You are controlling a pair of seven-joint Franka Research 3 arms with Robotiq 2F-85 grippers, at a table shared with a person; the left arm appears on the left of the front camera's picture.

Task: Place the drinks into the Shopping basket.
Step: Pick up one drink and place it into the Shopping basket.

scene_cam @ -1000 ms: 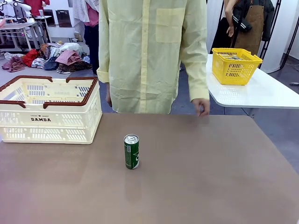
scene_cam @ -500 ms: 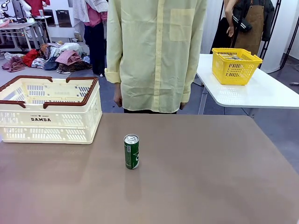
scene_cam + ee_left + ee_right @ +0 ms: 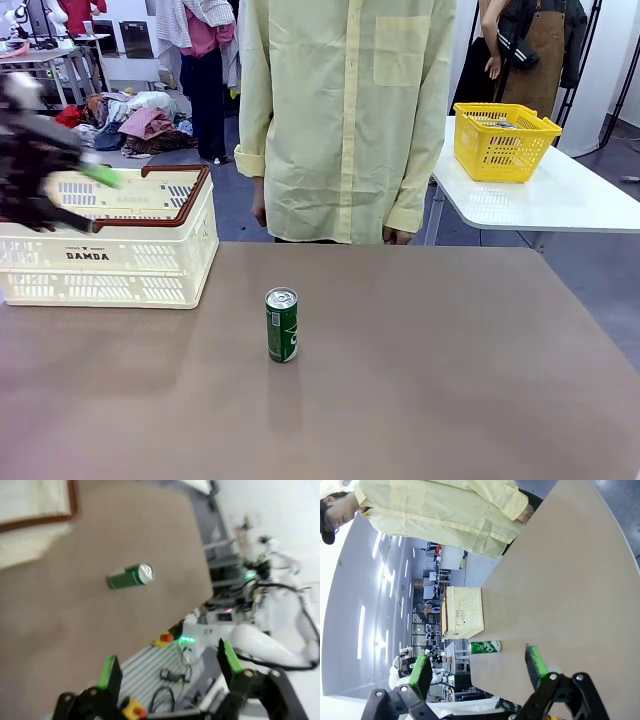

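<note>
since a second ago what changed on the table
The left gripper swung in from the left, open and empty, in front of the Shopping basket. The person drew a hand back from the table edge. The green can and basket stayed put.

This is a robotics lab in a big open hall, not a real shop. Long strip lights point(image 3: 361, 640) run along a high ceiling, and more work tables point(image 3: 35, 55) stand farther back. Off the brown table point(image 3: 450, 380) lie loose cables point(image 3: 167, 675) and a red stop button point(image 3: 163, 639), with green lamps glowing by the robot's right arm point(image 3: 270, 645). The Shopping basket point(image 3: 120, 255), a yellow mesh basket point(image 3: 503, 140) and a heap of clothes point(image 3: 140, 125) on the floor sit among the gear.
</note>
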